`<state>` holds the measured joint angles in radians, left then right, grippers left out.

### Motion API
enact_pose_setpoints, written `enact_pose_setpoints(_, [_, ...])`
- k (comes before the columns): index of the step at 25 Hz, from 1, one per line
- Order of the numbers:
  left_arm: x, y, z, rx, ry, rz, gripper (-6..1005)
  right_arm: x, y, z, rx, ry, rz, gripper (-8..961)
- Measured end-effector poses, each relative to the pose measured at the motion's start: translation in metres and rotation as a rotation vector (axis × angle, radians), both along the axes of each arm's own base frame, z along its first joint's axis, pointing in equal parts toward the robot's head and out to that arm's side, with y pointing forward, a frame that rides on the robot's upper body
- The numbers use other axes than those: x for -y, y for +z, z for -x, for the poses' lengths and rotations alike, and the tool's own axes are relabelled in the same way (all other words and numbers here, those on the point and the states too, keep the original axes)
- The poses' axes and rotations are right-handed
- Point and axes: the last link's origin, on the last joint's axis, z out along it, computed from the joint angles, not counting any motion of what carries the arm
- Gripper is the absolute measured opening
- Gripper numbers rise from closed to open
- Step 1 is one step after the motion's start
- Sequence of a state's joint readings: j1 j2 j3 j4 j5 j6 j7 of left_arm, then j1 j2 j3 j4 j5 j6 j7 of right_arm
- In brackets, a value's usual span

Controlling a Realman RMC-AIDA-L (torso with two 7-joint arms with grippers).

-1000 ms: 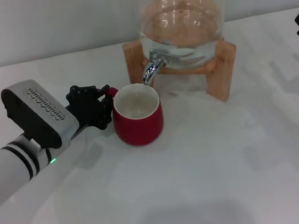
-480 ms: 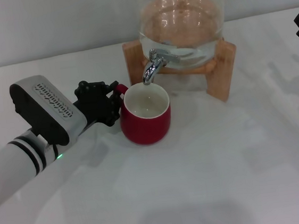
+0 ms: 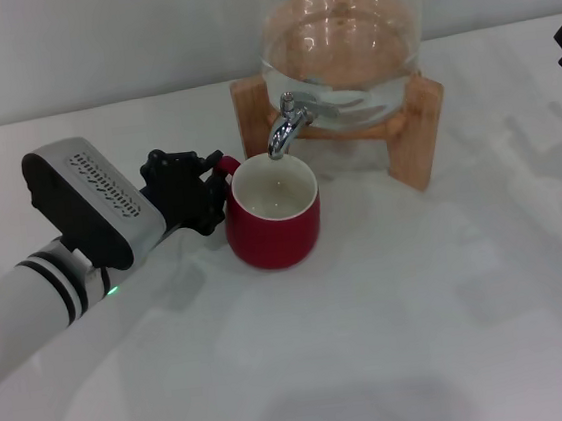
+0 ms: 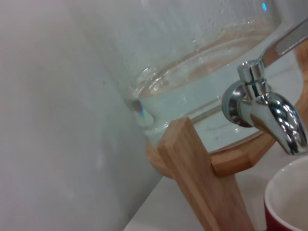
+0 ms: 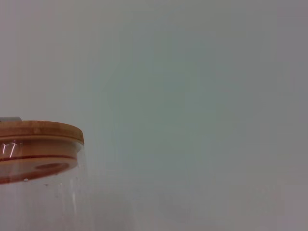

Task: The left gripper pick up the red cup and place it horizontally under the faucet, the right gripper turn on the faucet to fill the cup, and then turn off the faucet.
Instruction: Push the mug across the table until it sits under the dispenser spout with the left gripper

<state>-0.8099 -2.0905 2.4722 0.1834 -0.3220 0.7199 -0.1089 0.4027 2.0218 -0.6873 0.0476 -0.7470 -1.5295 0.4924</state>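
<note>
White desk point(image 3: 375, 341), pale wall behind. Left gripper point(image 3: 207, 193) fingers clasp the red cup point(image 3: 272, 211) handle, cup upright beneath the faucet point(image 3: 285, 126).

I find no readable text, label, brand, number or sign in any of the three views.
</note>
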Motion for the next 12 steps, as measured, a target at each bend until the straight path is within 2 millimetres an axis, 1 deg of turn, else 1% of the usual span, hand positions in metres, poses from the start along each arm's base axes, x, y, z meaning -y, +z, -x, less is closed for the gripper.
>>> enact_pose_setpoints(12, [-0.0012,-0.0002,0.0035,-0.019,0.017,-0.003,102,-0.0007,-0.0005,0.0006,-0.001,0.001,0.001,722])
